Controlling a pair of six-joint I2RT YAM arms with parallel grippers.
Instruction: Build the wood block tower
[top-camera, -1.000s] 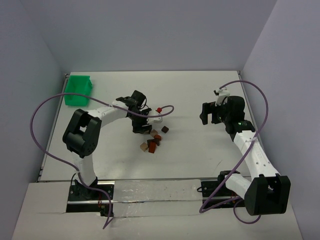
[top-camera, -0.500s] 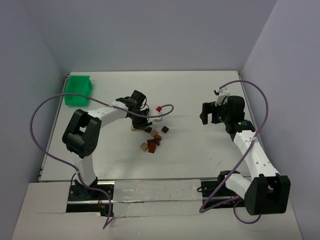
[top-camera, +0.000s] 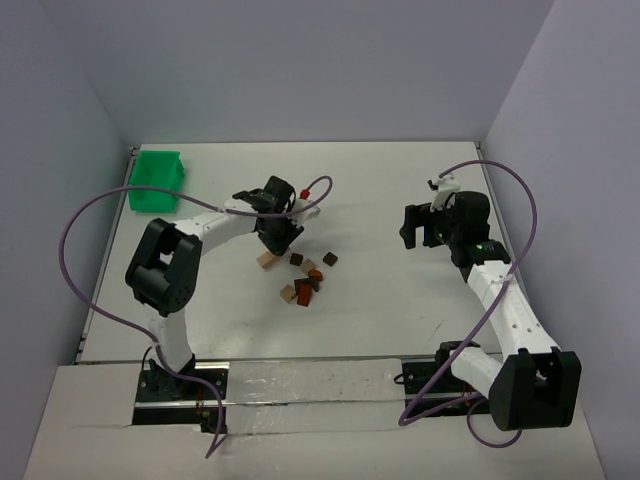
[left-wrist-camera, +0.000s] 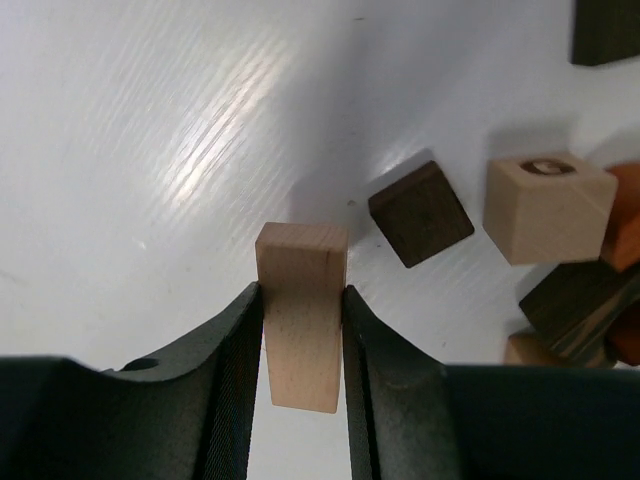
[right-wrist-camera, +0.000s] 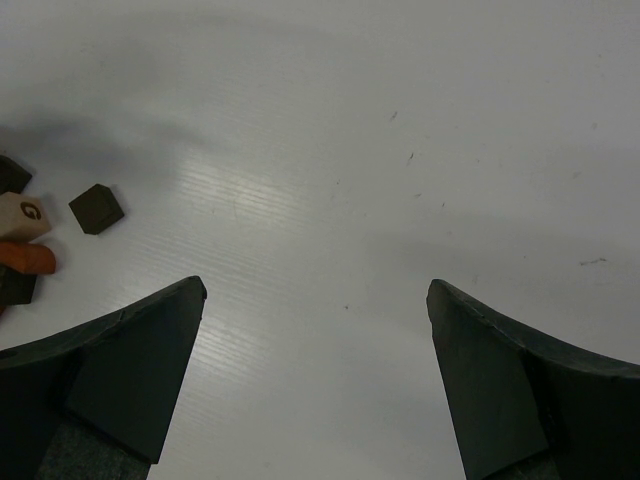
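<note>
My left gripper (top-camera: 279, 238) is shut on a light tan cuboid block (top-camera: 268, 260), which sticks out past the fingertips just above the table, left of the pile. In the left wrist view the block (left-wrist-camera: 300, 320) is pinched on both sides by the fingers (left-wrist-camera: 235, 370). Beyond it lie a dark brown block (left-wrist-camera: 420, 213), a tan cube (left-wrist-camera: 548, 205) and reddish and dark pieces at the right edge. The loose pile (top-camera: 305, 282) lies mid-table. My right gripper (top-camera: 417, 228) is open and empty, well right of the pile; its wrist view (right-wrist-camera: 315, 290) shows bare table.
A bright green tray (top-camera: 155, 180) stands at the back left. A purple cable with a red tip (top-camera: 303, 190) loops by the left wrist. Grey walls close in the table on three sides. A few blocks (right-wrist-camera: 97, 208) show at the left edge of the right wrist view.
My left gripper has closed just left of the pile, with the tan block between its fingers. The right arm has not moved.
</note>
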